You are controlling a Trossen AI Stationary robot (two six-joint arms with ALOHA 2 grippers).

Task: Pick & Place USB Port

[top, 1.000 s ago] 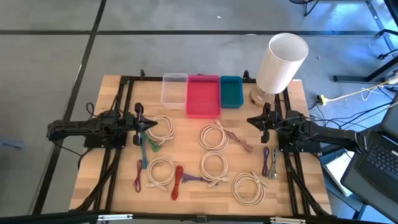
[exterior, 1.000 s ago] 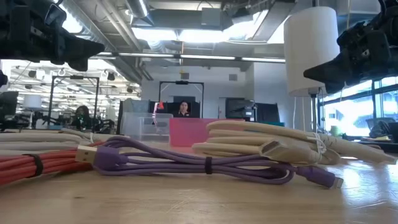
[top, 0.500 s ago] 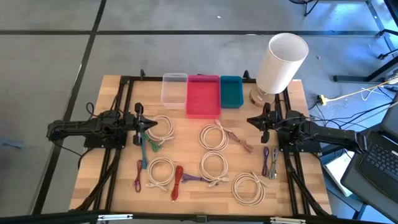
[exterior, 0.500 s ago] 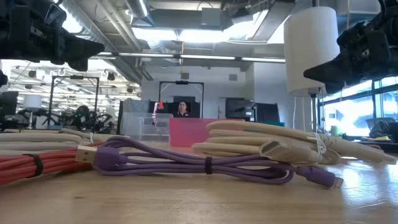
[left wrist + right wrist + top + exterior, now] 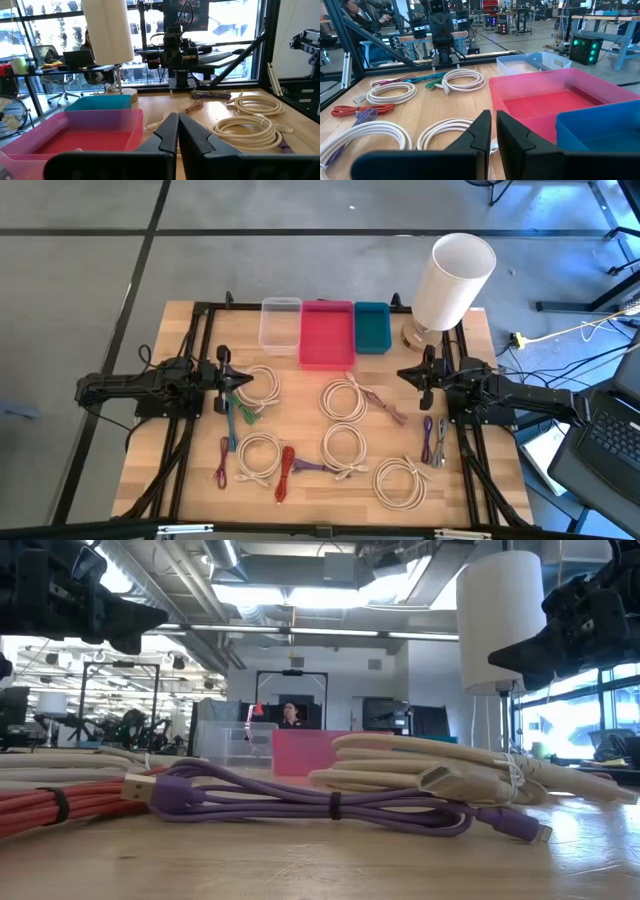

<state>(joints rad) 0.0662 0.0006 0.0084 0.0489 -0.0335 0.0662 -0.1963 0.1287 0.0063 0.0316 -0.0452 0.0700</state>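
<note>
Several bundled USB cables lie flat on the wooden table (image 5: 200, 480): white coils (image 5: 346, 398), a red one (image 5: 286, 472), a teal one (image 5: 240, 415) and purple ones (image 5: 428, 438). The low view shows a purple cable (image 5: 330, 805) with its USB plug (image 5: 140, 790) close by. My left gripper (image 5: 248, 383) hovers level at the table's left side, shut and empty, its fingers (image 5: 170, 131) pointing toward the table's right. My right gripper (image 5: 402, 374) hovers level at the right side, shut and empty, with fingers (image 5: 482, 131) pointing toward the left.
Three bins stand in a row at the far edge: clear (image 5: 281, 322), pink (image 5: 327, 333) and teal (image 5: 371, 326). A tall white lamp (image 5: 452, 280) stands at the far right corner. A black frame (image 5: 190, 430) runs along both sides. People sit in the room behind.
</note>
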